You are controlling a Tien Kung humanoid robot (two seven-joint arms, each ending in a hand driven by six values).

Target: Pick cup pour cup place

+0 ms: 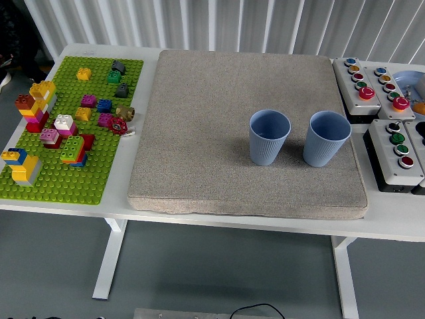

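Two blue ribbed cups stand upright side by side on a grey mat, toward its right front. The left cup and the right cup stand a small gap apart. I cannot tell what either cup holds. Neither of my hands is in view.
A green baseplate with several coloured bricks lies at the left of the white table. Grey button boxes with coloured buttons stand along the right edge, close to the right cup.
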